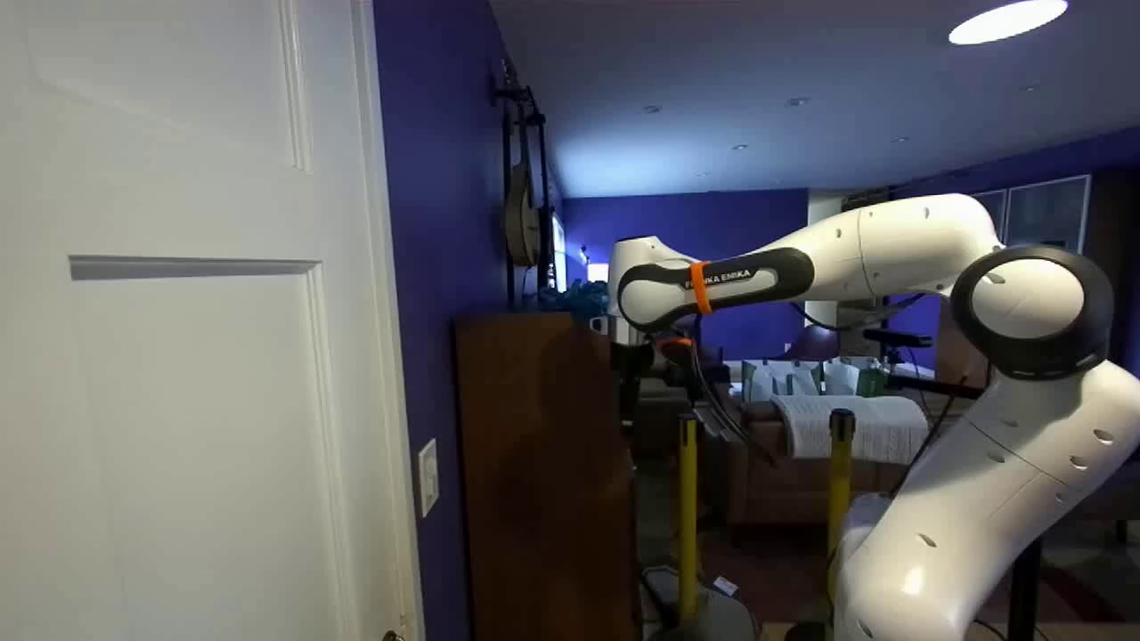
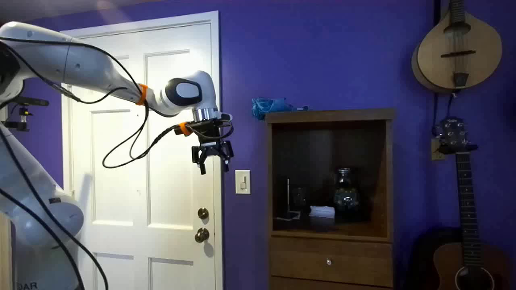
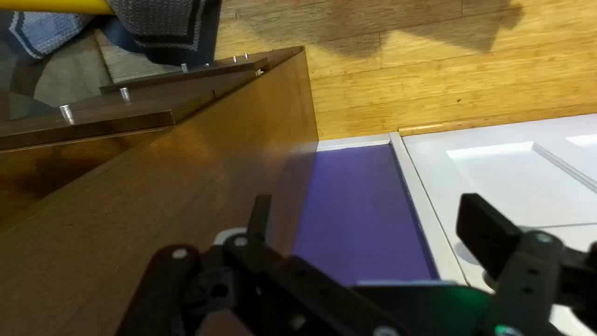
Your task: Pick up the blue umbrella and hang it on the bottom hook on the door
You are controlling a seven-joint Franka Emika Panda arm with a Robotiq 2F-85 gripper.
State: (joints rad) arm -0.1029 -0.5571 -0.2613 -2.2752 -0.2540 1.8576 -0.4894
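Door point(image 2: 141, 201) in an exterior view: can't make out any hook, so the hang could miss. Slack cable point(image 2: 156, 141) in front of it may snag mid-reach. Gripper point(image 2: 215, 166) spread — nothing in it. What I take for the blue umbrella point(image 2: 269, 106) sits on the cabinet point(image 2: 330, 115) top, spilling past the end nearer the door; a sideways bump or shallow pinch could drop it. Open compartment point(image 2: 314, 149) holds thin upright rod point(image 2: 288, 195), white packet point(image 2: 322, 212), glass jar point(image 2: 346, 193). Drawer point(image 2: 330, 251) below looks closed — contents hidden.
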